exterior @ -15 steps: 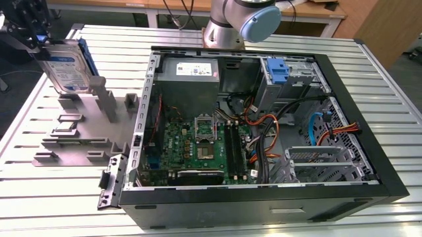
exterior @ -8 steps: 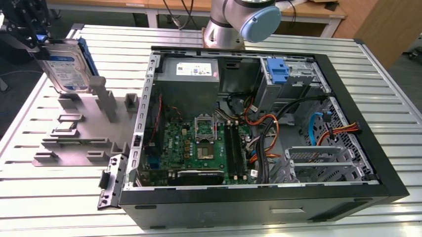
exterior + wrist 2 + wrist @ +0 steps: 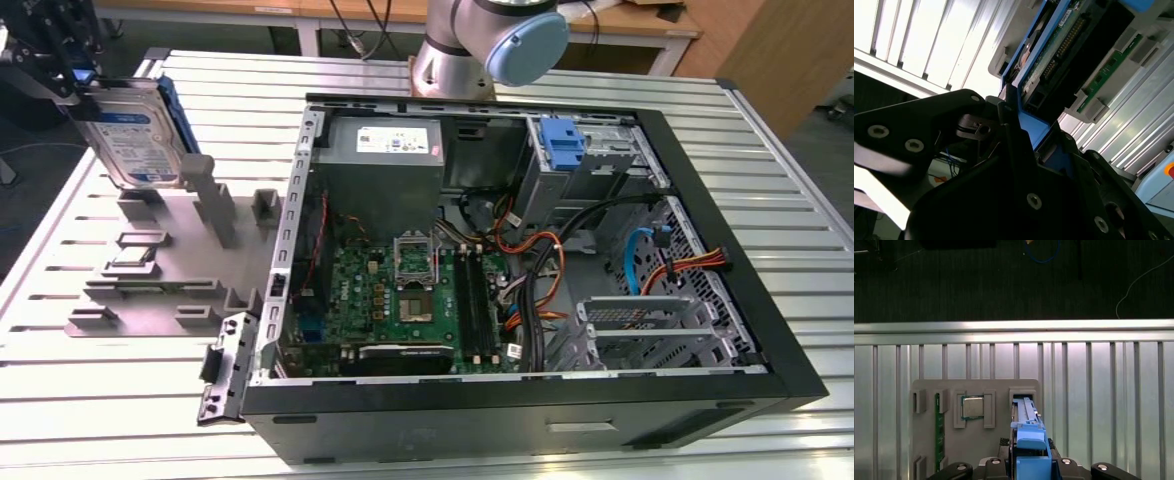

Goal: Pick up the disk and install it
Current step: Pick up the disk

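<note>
The disk [image 3: 134, 140] stands on edge at the exterior view's far left, a silver-grey drive with a white-and-blue label in a blue carrier. My gripper [image 3: 80, 85] is shut on its upper end. The drive's lower edge is level with the upright posts of the grey fixture plate [image 3: 160, 290]; I cannot tell whether it still touches them. In the first wrist view the blue carrier edge of the disk [image 3: 1029, 435] runs out from my gripper [image 3: 1029, 465] toward a slot in the plate. The second wrist view shows the disk's green circuit board [image 3: 1064, 45] close up.
An open computer case [image 3: 747, 300] lies on the slatted metal table [image 3: 107, 400], with a blue bracket [image 3: 567, 145] on its drive bay, a grey power supply [image 3: 387, 150], a motherboard [image 3: 414, 290] and loose cables. The fixture plate carries a processor chip [image 3: 973, 407] and a memory stick [image 3: 939, 425].
</note>
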Controlling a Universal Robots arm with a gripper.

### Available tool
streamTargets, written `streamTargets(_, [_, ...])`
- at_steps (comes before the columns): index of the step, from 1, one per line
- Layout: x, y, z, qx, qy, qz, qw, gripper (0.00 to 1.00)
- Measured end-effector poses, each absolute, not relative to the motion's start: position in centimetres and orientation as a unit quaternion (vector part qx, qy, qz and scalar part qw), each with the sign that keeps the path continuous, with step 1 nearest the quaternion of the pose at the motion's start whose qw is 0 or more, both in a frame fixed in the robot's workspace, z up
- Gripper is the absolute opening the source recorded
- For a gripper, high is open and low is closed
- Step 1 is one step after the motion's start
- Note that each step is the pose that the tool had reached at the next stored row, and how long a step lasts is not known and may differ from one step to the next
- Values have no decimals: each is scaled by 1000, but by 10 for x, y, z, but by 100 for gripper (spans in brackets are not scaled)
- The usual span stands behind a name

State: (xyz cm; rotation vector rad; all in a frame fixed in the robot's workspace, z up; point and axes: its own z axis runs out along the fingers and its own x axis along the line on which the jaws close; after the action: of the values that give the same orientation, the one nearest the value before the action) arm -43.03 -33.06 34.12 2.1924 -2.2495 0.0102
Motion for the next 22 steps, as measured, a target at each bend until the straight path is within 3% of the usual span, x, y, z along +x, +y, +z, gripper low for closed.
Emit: streamTargets(22, [-430, -331, 347, 698, -716, 3, 0, 36])
